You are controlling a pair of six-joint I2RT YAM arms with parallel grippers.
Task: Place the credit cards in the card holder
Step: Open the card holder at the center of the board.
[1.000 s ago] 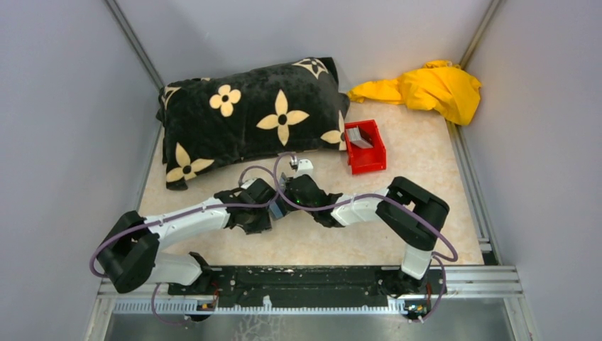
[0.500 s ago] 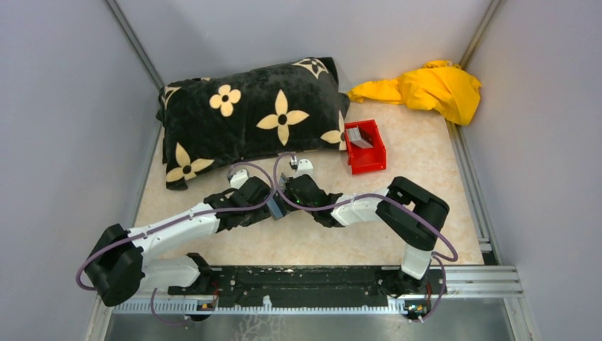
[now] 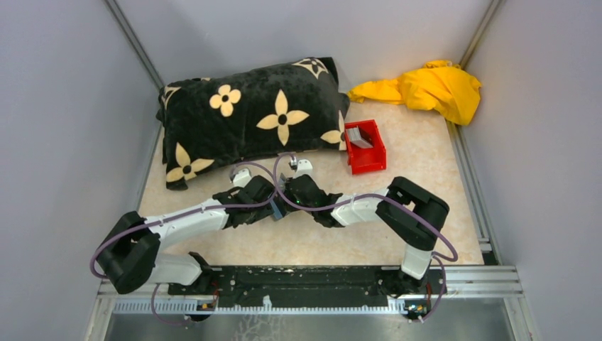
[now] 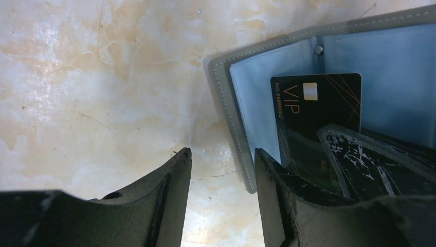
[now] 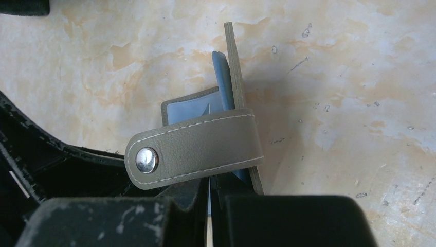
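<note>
Right gripper (image 5: 210,198) is pinching the open card holder (image 5: 195,146) mid-table, black VIP card (image 4: 316,110) is sitting in its blue pocket, left gripper (image 4: 222,190) is hovering alongside, fingers parted on nothing, grey cards (image 3: 357,137) lying in the red bin (image 3: 368,165).

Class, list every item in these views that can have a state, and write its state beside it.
card holder: open, blue lining showing
strap: unsnapped
VIP card: lying on the lining, lower end hidden
left gripper: open, nothing between its fingers
right gripper: shut on the card holder
red bin: upright, grey cards inside
</note>
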